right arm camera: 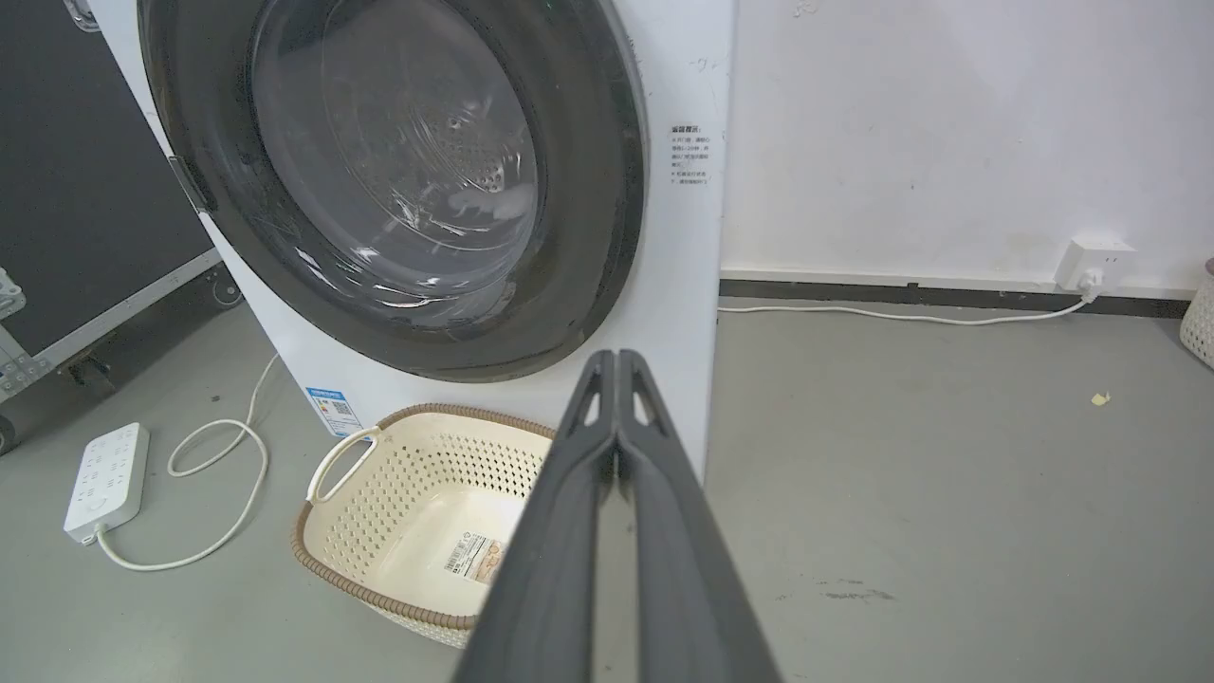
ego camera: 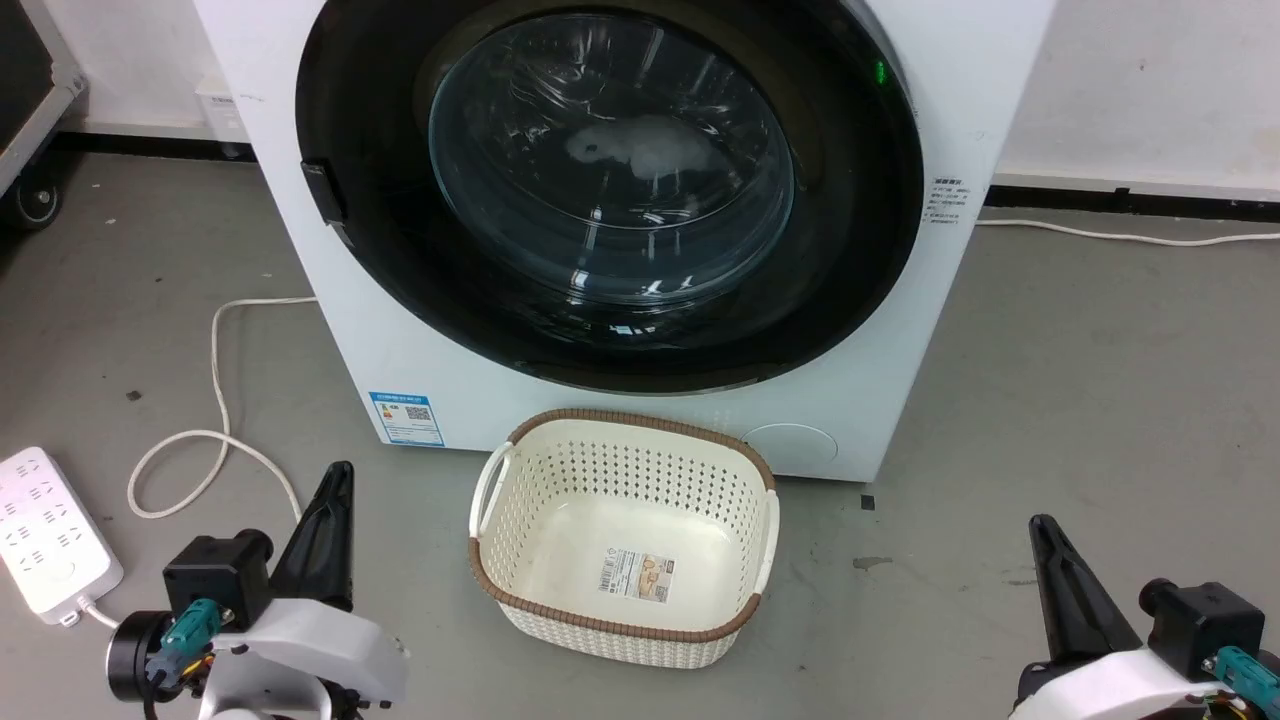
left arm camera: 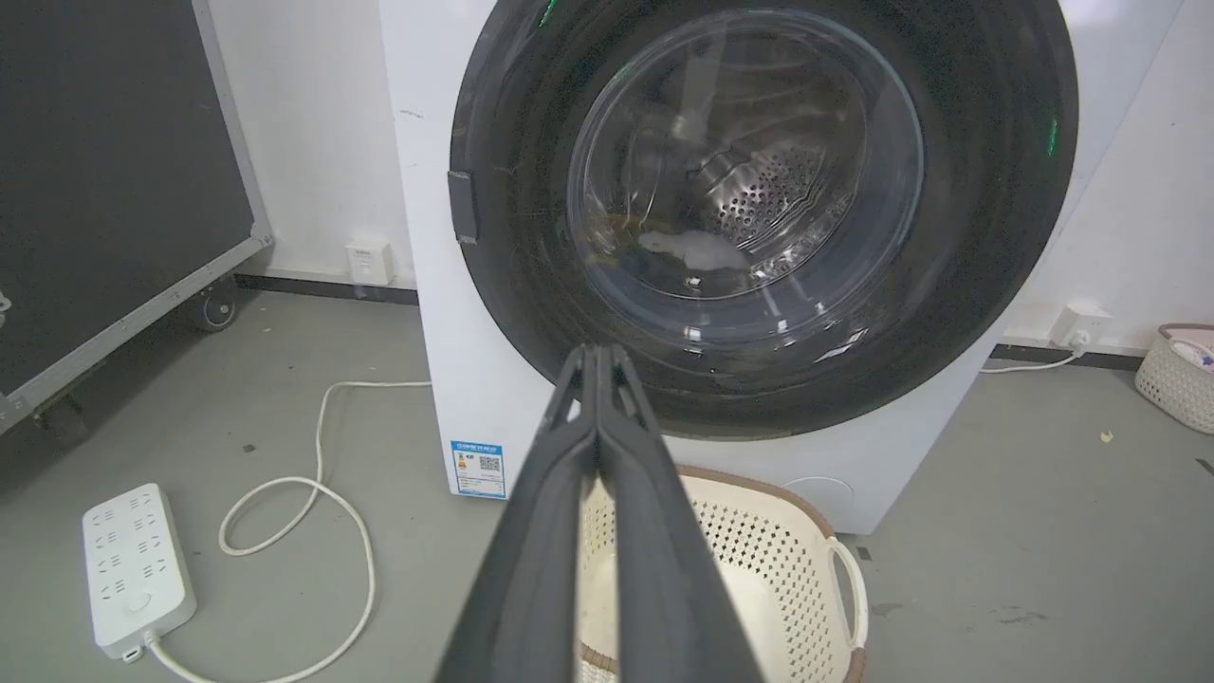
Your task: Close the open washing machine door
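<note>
while both pairs of fingers are pressed tight together w/ nothing between them, the washing machine door (ego camera: 610, 180) sits flat against the machine's white front, ahead of and above both sets of tips, well apart from them. its wide glossy black rim shows no gap to the front panel, and the clear glass bowl in the middle lets the steel drum show through w/ something pale lying inside. a small dark latch tab (ego camera: 322, 190) sits on the rim's edge on the left-finger side.

left gripper (ego camera: 338, 490): tips meet in a narrow point, aimed up toward the machine's lower left corner, near a blue sticker (ego camera: 407, 418). right gripper (ego camera: 1047, 535): same narrow closed point, out past the machine's right side, over bare grey floor (ego camera: 1080, 380).

between the two grippers, and a bit fwd of the tips, a cream perforated basket (ego camera: 620, 418) w/ a brown rim stands on the floor, just in front of the machine's base below the door; a paper label lies on its bottom. outboard of the left fingers lies a white power strip (ego camera: 45, 530), its white cable (ego camera: 215, 400) looping across the floor toward the machine.
</note>
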Motion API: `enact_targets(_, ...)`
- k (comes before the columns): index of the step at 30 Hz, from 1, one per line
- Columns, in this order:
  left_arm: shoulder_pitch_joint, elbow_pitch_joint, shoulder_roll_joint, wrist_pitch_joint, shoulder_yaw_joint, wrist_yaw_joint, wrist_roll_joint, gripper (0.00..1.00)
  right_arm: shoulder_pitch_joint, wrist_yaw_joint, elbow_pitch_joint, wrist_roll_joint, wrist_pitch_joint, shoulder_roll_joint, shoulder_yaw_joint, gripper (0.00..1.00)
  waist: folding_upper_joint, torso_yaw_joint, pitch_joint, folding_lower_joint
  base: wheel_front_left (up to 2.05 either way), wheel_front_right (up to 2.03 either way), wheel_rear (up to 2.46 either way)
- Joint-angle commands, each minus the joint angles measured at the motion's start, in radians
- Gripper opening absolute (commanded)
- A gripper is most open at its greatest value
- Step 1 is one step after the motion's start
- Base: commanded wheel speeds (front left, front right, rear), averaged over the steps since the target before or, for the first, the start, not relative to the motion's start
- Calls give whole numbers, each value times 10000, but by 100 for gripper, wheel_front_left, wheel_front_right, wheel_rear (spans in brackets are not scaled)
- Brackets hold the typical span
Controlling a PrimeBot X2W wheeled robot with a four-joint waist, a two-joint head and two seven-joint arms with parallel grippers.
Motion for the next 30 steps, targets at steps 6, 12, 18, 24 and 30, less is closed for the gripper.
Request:
enact_targets(6, 157, -45, -283, 93, 191, -146, 395, 0, -140, -2, -86, -171, 79, -8, 61, 0, 0, 33, -1, -1, 0, 0, 0)
enact_targets(12, 193, -54, -484, 165, 338, -244, 693, 0, -168, -2, -101, -256, 136, -10, 95, 0, 0, 67, -3, -1, 0, 0, 0)
enact_targets(18, 229, -63, -684, 237, 484, -342, 988, 0, -196, -3, -116, -340, 192, -11, 129, 0, 0, 100, -5, -1, 0, 0, 0)
enact_targets(24, 266, -72, -884, 309, 631, -439, 1285, 0, -224, -3, -130, -425, 248, -12, 164, 0, 0, 134, -6, -1, 0, 0, 0)
enact_targets(30, 302, -81, -1085, 381, 778, -537, 1583, 0, -252, -3, -145, -511, 304, -13, 198, 0, 0, 168, -8, -1, 0, 0, 0)
